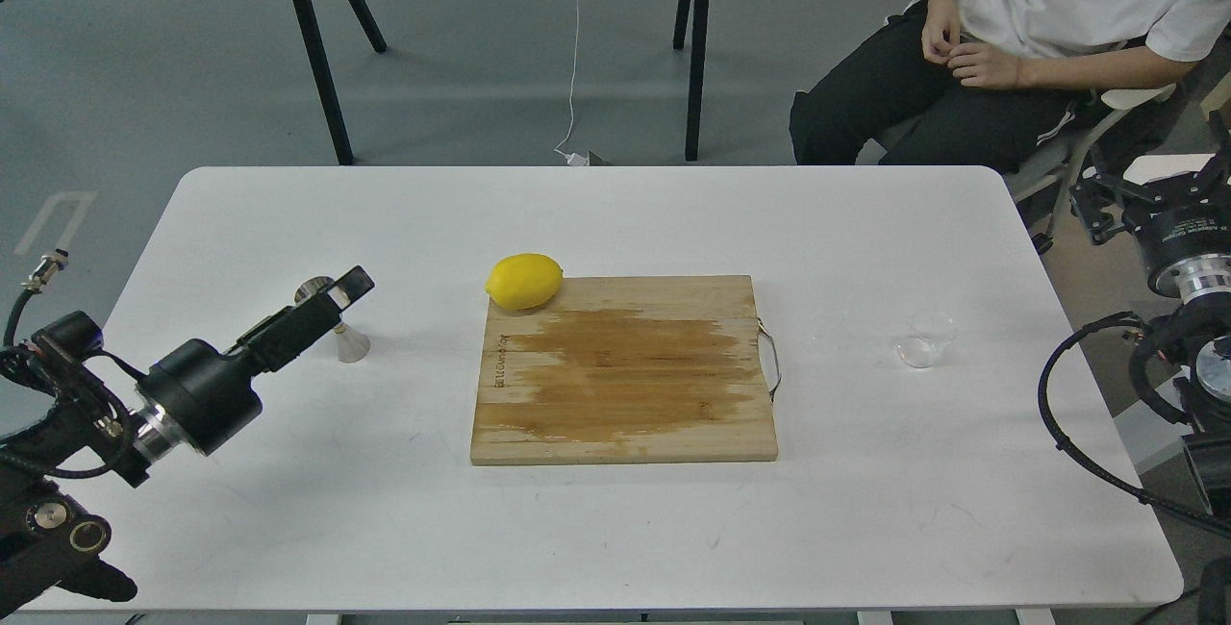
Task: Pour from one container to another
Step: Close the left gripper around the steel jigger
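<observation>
On the white table (615, 529), left gripper (332, 303) clasps the jigger (350, 344); right gripper's (1168, 192) grip unclear.

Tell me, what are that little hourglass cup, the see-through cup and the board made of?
Hourglass cup: shiny metal, probably steel, judging by its mirror-like sheen. See-through cup: clear and colourless, likely glass, possibly plastic. Board: pale wood with visible grain and a darker stained patch.

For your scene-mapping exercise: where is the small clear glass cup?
In the head view, the small clear glass cup stands on the white table, right of the wooden cutting board.
</observation>
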Robot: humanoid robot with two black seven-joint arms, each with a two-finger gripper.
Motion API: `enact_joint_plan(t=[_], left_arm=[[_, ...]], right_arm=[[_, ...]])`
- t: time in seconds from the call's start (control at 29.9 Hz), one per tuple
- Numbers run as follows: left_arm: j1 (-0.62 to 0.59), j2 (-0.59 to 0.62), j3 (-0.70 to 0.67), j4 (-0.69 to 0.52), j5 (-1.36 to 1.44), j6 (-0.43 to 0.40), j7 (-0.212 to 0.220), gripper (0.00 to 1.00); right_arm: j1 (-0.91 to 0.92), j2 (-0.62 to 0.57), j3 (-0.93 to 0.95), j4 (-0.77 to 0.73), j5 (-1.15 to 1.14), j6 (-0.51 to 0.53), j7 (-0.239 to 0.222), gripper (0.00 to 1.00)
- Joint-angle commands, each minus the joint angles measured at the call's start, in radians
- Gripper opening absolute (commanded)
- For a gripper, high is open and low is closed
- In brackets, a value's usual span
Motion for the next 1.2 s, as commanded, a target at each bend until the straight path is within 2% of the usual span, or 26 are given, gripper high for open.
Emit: enact_joint_plan(t=[0.0, 0.07, 0.17, 0.3, 0.47, 0.64, 0.94, 1.17], left_arm=[[-0.011, -0.083, 0.071, 0.167, 0.232, 0.122, 0.043, 0.96], [-0.02, -0.113, 0.075, 0.261, 0.345, 0.143, 0.069, 0.96], [-0.045, -0.196, 0.074, 0.417, 0.493, 0.166, 0.068, 0.92], [-0.126, -0.316, 0.083, 0.656, 0.553, 0.255, 0.071, 0.9], [-0.207, -0.394, 0.114, 0.822, 0.558, 0.255, 0.077, 0.88], [-0.249, -0.43, 0.112, 0.885, 0.558, 0.255, 0.075, 0.81], [-0.304, -0.466, 0.109, 0.948, 0.547, 0.255, 0.078, 0.76], [-0.329, -0.525, 0.108, 1.033, 0.547, 0.255, 0.078, 0.61]], right_arm=[[-0.001, 0.0, 0.001, -0.002, 0.0, 0.0, 0.0, 1.0], [-0.001, 0.0, 0.001, -0.003, -0.001, 0.0, 0.0, 1.0], [-0.001, 0.0, -0.001, -0.01, -0.003, 0.0, 0.0, 1.0], [-0.011, 0.0, -0.002, -0.01, -0.002, 0.0, 0.001, 1.0], [-0.014, 0.0, -0.001, -0.01, -0.003, 0.0, 0.0, 1.0], [-0.014, 0.0, -0.002, -0.013, -0.005, 0.0, 0.001, 1.0], [-0.014, 0.0, -0.004, -0.011, -0.005, 0.0, 0.001, 1.0], [-0.015, -0.003, -0.007, -0.013, -0.006, 0.0, 0.001, 1.0]])
